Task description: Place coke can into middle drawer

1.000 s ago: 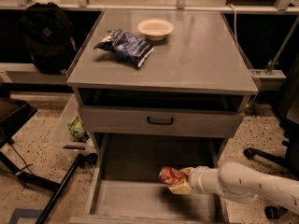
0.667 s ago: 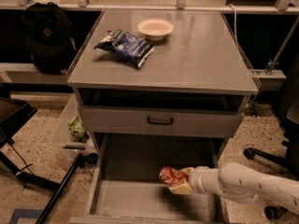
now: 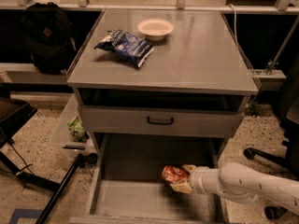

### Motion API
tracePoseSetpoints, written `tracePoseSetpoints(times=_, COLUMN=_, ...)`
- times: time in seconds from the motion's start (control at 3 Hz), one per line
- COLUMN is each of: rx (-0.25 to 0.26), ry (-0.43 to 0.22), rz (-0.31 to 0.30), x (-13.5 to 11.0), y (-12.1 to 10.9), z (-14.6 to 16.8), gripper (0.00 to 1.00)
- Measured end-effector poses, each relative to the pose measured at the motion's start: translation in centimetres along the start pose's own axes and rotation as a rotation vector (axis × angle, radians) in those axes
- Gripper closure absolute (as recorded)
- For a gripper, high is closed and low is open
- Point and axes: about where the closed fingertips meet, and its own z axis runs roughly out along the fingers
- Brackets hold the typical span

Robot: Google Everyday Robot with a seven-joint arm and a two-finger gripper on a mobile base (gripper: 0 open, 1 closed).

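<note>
You have moved almost nothing since a second ago: your gripper (image 3: 181, 180) is letting go of the can (image 3: 171, 173) just above the floor of the open drawer (image 3: 135, 200), below the table's (image 3: 201, 59) front edge, toward its right front corner. The carry looks done. What is left, as I judge it, is to finish letting go and draw back.
</note>
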Motion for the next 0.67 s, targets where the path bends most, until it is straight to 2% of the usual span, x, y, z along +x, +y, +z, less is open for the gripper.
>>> tracePoseSetpoints(times=0.33, rx=0.0, ry=0.0, rz=0.0, x=0.0, y=0.01, z=0.01, gripper=0.0)
tracePoseSetpoints(times=0.67, rx=0.0, ry=0.0, rz=0.0, x=0.0, y=0.01, z=0.01, gripper=0.0)
